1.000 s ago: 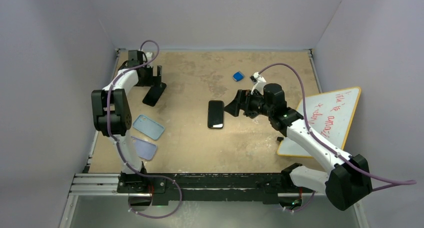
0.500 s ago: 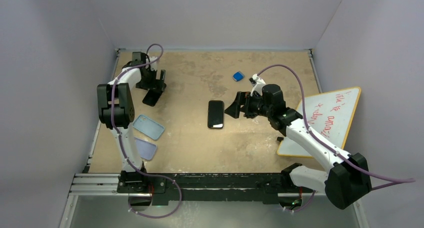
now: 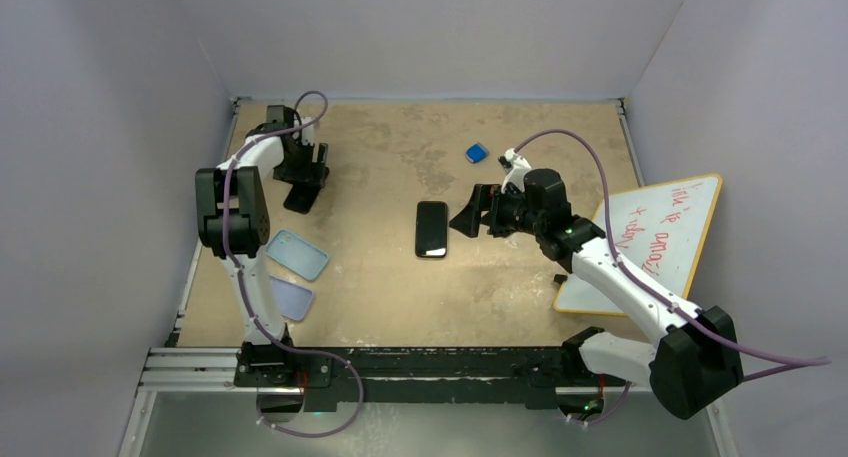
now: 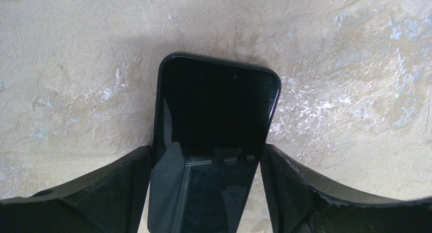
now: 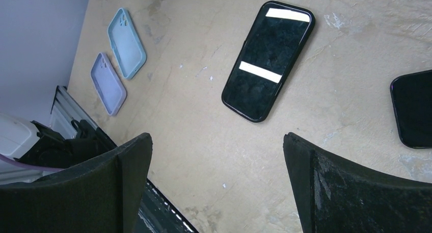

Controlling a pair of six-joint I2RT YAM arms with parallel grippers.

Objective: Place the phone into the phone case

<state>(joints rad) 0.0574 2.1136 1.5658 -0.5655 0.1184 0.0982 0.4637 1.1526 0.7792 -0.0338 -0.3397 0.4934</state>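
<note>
A black phone [image 4: 216, 121] lies at the back left of the table, its far end on the surface; it also shows in the top view [image 3: 302, 194]. My left gripper [image 4: 206, 151] is shut on its far end, a finger against each long edge, and shows in the top view [image 3: 308, 170]. A second black phone [image 3: 432, 229] lies flat mid-table and shows in the right wrist view [image 5: 268, 59]. My right gripper [image 3: 468, 218] hovers open and empty just right of it [image 5: 218, 141]. A light blue case [image 3: 297, 254] and a lavender case [image 3: 288, 297] lie at the near left.
A small blue object [image 3: 477, 153] lies at the back centre. A whiteboard [image 3: 650, 239] with red writing lies at the right under the right arm. Purple walls enclose the table on three sides. The metal rail [image 3: 200, 362] runs along the near edge.
My left gripper has moved down onto the back-left phone and now has it between its fingers; the phone shifted slightly. The right arm barely moved.
</note>
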